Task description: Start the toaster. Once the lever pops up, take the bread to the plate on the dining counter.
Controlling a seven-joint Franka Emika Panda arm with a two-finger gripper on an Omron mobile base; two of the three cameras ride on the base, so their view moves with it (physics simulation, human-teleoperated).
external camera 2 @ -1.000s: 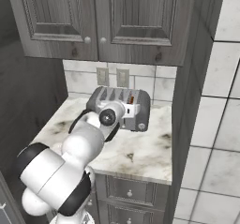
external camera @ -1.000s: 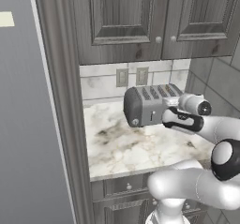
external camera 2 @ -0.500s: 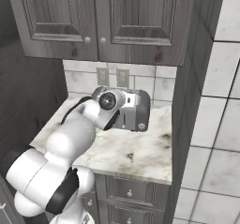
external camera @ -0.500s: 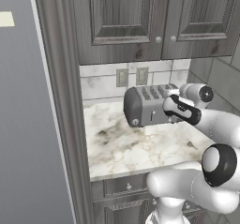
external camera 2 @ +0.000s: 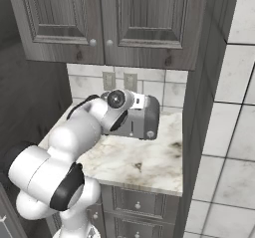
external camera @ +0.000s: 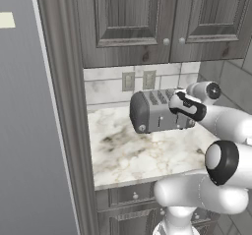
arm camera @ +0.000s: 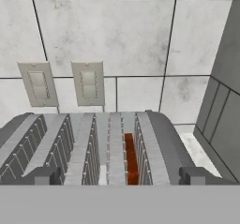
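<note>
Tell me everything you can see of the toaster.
The toaster is a boxy dark-grey metal one with rounded ends and four top slots, a small round knob low on its end. It stands upright on the marble counter near the tiled wall. A brown bread slice sits in one slot. The open gripper hovers above it.

The toaster looks like dark-grey brushed metal with a dull satin sheen, its slots lined with thin wire grids, and the bread in one slot shows a rough orange-brown crust. The bench under it is polished white marble with grey-brown veining, backed by smooth matt pale wall tiles carrying two plain plastic-looking outlet plates. The cabinets above are grey wood with visible grain and small metal knobs, while the robot arm has a glossy white shell with dark joints.
</note>
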